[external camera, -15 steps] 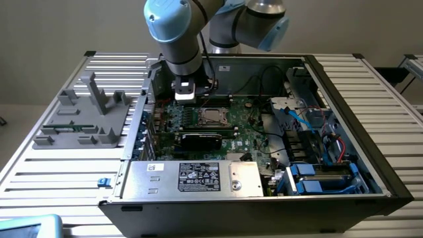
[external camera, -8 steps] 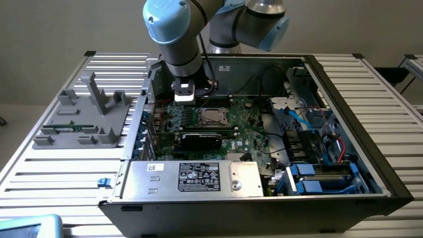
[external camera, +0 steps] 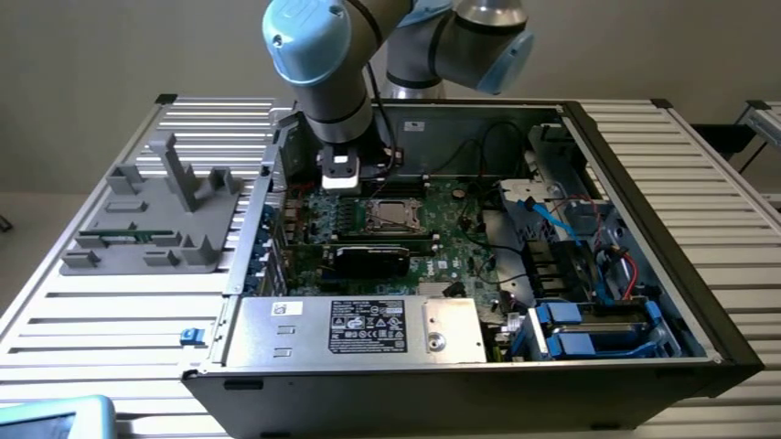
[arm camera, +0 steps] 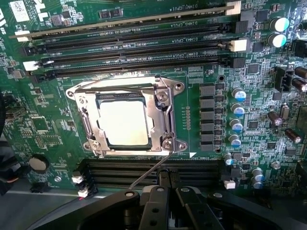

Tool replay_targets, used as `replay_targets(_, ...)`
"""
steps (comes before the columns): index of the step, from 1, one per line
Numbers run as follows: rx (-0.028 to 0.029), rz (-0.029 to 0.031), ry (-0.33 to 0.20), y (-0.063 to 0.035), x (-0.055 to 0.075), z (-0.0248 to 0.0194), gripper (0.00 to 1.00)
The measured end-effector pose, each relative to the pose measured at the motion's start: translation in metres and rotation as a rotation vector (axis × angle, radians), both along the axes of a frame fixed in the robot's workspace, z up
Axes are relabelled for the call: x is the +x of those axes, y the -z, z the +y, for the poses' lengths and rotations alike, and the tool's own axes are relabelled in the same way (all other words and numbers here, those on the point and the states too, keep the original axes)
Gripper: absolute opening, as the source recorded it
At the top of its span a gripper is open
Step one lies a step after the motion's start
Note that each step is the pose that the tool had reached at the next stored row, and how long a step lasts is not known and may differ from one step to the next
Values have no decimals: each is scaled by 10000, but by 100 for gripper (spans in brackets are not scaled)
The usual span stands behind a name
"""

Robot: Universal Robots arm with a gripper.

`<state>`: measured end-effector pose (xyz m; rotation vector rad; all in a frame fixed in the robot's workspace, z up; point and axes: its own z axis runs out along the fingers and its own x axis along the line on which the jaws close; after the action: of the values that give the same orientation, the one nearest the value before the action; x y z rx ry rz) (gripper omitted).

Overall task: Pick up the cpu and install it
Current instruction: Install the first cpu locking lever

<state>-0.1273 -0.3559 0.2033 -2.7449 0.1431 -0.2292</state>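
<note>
The cpu (arm camera: 123,122), a small square chip with a pale metal top, lies flat inside the silver socket frame (arm camera: 165,120) on the green motherboard (arm camera: 43,124). In the exterior view the cpu (external camera: 390,214) sits mid-board inside the open computer case. My gripper (external camera: 340,181) hangs over the board toward the exterior view's left of the socket, apart from the chip. In the wrist view its black fingers (arm camera: 154,207) stand together, shut and holding nothing. A thin socket lever (arm camera: 151,171) runs slantwise from the frame toward the gripper (arm camera: 168,189).
Rows of memory slots (arm camera: 134,45) flank the socket on both sides. A silver labelled power supply box (external camera: 354,327) fills the case's near side. Cables and blue drive bays (external camera: 586,320) crowd the exterior view's right. A grey fixture (external camera: 159,215) stands on the slatted table outside the case.
</note>
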Motion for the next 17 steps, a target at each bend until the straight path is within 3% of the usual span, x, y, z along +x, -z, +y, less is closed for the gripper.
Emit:
replay_targets(4,29,1,73,27,-6,-2,12)
replay_targets(9,140,1,89,50,-6,-1,12)
replay_targets(17,168,0,195,49,-34,-2,12)
